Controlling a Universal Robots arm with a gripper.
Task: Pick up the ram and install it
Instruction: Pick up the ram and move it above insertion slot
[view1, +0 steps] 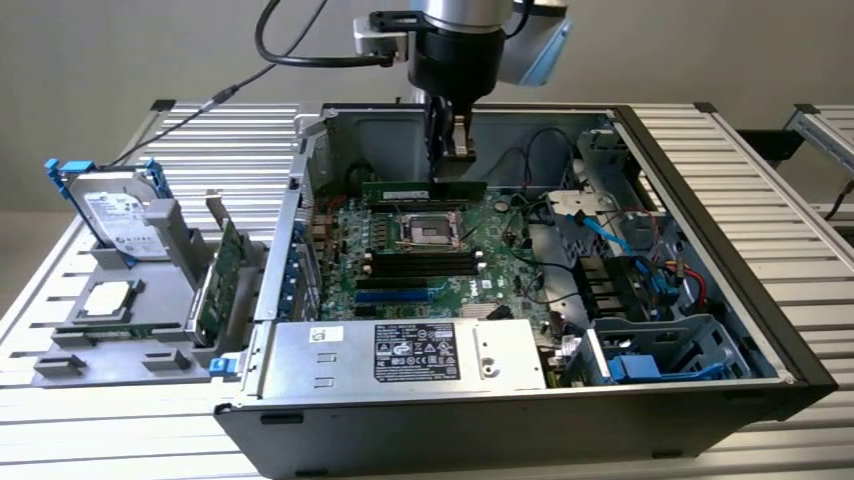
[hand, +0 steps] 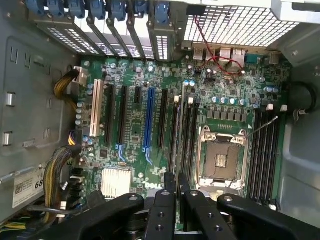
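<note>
Deep inside the open computer case (view1: 707, 190), your gripper (view1: 455, 160) reaches straight down, its two dark fingers (hand: 167, 192) pinched almost together on the ram (view1: 423, 187). You have the green stick by the middle of its upper edge. It hangs level, its long side running across the exterior view, above the motherboard (view1: 507, 265) and just beyond the CPU socket (view1: 430, 230) as that camera sees it. Whether its lower edge touches a slot cannot be told from either camera.

On the near side of the socket a row of black memory slots (view1: 424, 263) lies parallel to the stick. In the wrist view the fingertips meet over the memory slots just beside the socket, with the long blue expansion slot (hand: 148, 120) further off among the black ones.

A silver power supply (view1: 414, 355) with a printed label sits against the near wall of the case, and a blue cable (view1: 607, 235) crosses the compartment on the exterior view's right.

Outside the case, on the exterior view's left, a grey holder (view1: 134, 355) carries a hard drive (view1: 118, 212) standing upright, a processor chip (view1: 110, 298) lying flat, and a wider green expansion card (view1: 227, 265) set on edge next to the case wall. Case and holder both rest on a slatted metal table (view1: 747, 130).
</note>
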